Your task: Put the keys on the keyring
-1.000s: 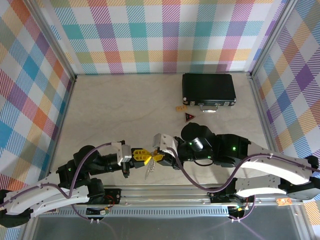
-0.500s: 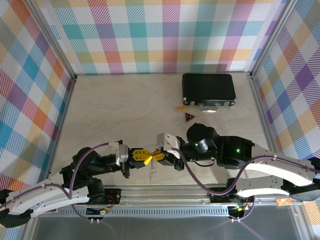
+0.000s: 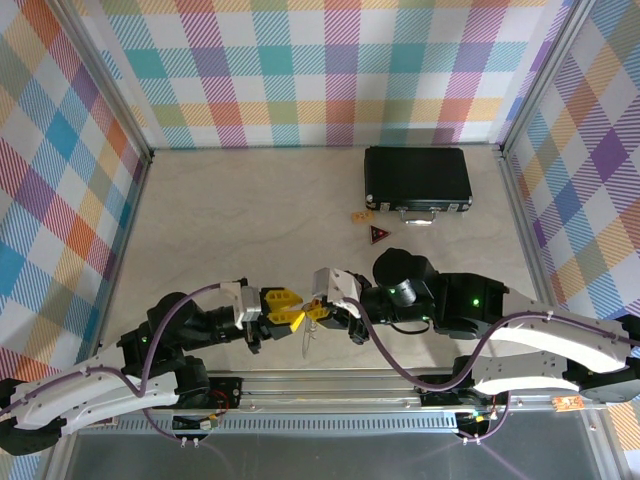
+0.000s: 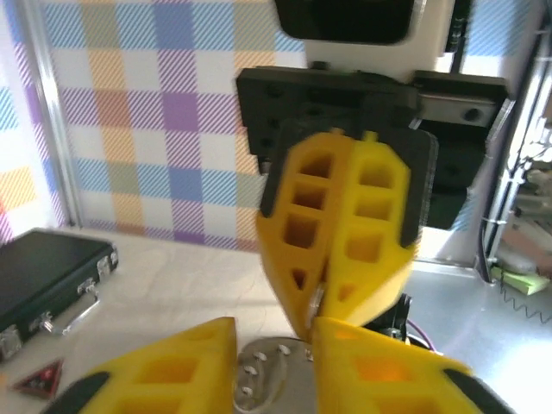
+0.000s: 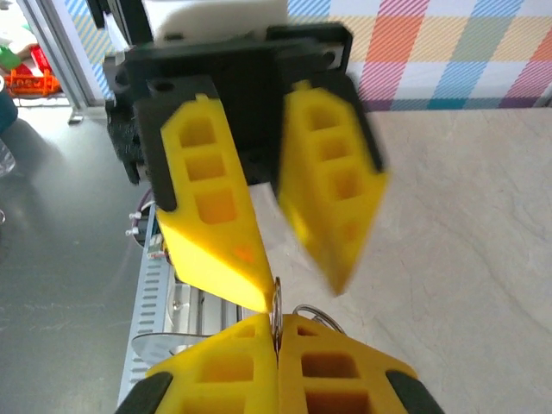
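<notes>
Our left gripper (image 3: 287, 307) has its yellow fingers a little apart. Just beside it, the gray keyring (image 3: 304, 340) hangs down near the front of the table (image 3: 250, 220). Our right gripper (image 3: 321, 311) pinches the keyring's top, with its fingers squeezed tight together.

Overhead from behind; opposed close wrist views sharing right claw (image 4: 316, 304)

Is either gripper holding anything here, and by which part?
The right gripper is shut, pinching the keyring by its thin upper edge between its fingertips. The left gripper has open jaws and grips nothing.
</notes>
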{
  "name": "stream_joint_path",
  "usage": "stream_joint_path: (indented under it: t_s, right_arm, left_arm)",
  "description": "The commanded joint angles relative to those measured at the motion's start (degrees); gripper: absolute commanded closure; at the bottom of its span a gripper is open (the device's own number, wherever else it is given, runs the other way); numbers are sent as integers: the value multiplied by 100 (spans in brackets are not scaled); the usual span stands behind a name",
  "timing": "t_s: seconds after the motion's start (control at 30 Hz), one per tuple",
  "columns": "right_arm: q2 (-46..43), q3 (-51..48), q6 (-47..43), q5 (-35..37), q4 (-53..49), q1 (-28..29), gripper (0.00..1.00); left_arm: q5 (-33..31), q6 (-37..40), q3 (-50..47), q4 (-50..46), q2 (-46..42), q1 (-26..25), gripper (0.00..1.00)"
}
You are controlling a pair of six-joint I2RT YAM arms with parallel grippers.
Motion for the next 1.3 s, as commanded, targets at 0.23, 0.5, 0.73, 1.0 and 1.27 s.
stream_joint_path:
  t_s: [0.23, 0.5, 0.73, 1.0, 1.27]
  right_arm:
    - [371, 469, -202, 12, -500, 54, 100]
    - [476, 480, -172, -80, -511, 61, 100]
    - [519, 429, -106, -277, -357, 59, 100]
    - [437, 361, 22, -173, -222, 61, 92]
    - [163, 43, 228, 99, 116, 53, 77]
  left_arm:
    - [-442, 522, 697, -1098, 446, -17, 70]
    - [-407, 601, 772, -1196, 549, -20, 80]
    - [-327, 603, 708, -1050, 542, -19, 93]
    - [-134, 499, 509, -616, 223, -15, 100]
    - [215, 423, 498, -412, 1, -17, 100]
